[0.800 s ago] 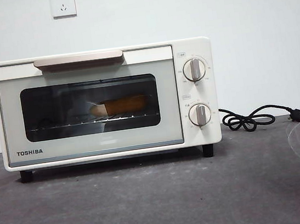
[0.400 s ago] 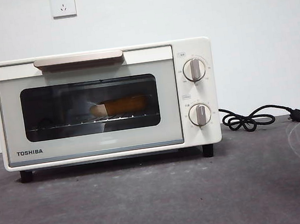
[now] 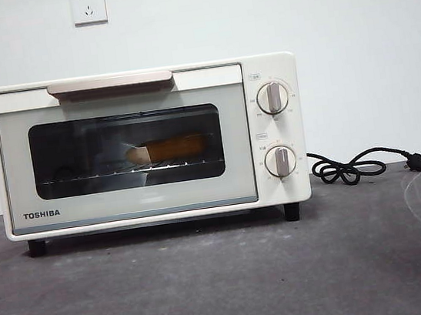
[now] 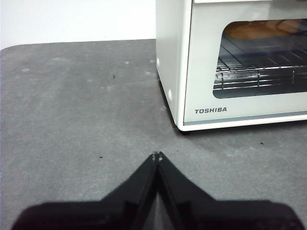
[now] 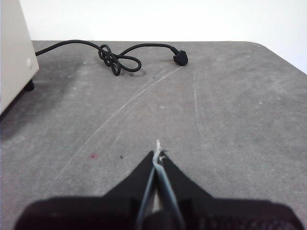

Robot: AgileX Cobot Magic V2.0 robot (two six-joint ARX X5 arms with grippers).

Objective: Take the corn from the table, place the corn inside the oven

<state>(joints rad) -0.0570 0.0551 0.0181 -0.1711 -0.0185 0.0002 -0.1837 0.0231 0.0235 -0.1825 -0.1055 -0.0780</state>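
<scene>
The cream-white Toshiba oven (image 3: 150, 143) stands on the dark grey table (image 3: 227, 280) with its door closed. Through the dark glass window the yellow-orange corn (image 3: 169, 148) lies on the wire rack inside. The left wrist view shows the oven's (image 4: 235, 62) front corner and a sliver of the corn (image 4: 249, 29) behind the glass. My left gripper (image 4: 157, 155) is shut and empty over bare table, short of the oven's left corner. My right gripper (image 5: 158, 154) is shut and empty over the table to the right of the oven (image 5: 14, 57). Neither arm appears in the front view.
The oven's black cord (image 3: 355, 165) lies coiled on the table to the right of the oven, its plug (image 5: 180, 58) at the far end. Two white wall sockets (image 3: 88, 5) sit on the wall behind. Pale scratch arcs mark the table on the right.
</scene>
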